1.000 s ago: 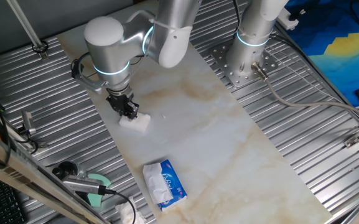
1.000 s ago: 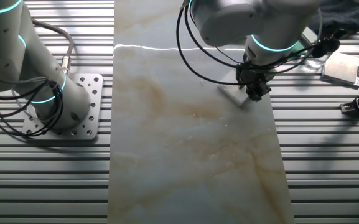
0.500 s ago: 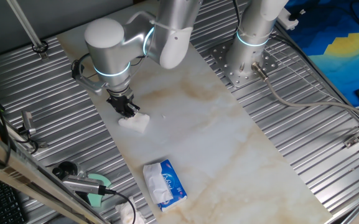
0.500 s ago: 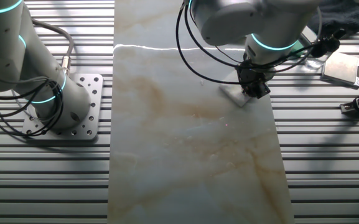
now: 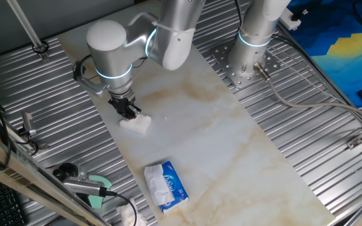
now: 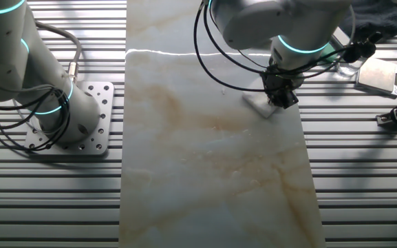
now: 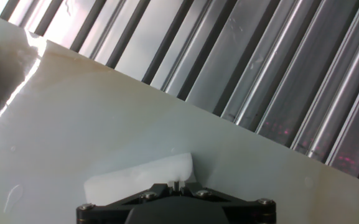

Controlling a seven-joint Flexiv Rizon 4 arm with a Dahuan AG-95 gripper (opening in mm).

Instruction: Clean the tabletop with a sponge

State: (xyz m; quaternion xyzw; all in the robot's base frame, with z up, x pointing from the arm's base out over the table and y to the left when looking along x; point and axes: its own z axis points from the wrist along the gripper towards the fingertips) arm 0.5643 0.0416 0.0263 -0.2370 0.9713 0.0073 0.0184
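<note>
The tool stood clamped on the sponge, pressing it onto the marble worktop close to its edge beside the ribbed metal. The sponge looked light and soft, likely to buckle if dragged hard; a central grip on its top seemed best. One fixed view alone showed a tissue pack at 5 o'clock from the sponge; the hand view showed the sponge's far edge and the worktop's rim.

White sponge on white, tan-veined tabletop; blue-and-white tissue pack.
</note>
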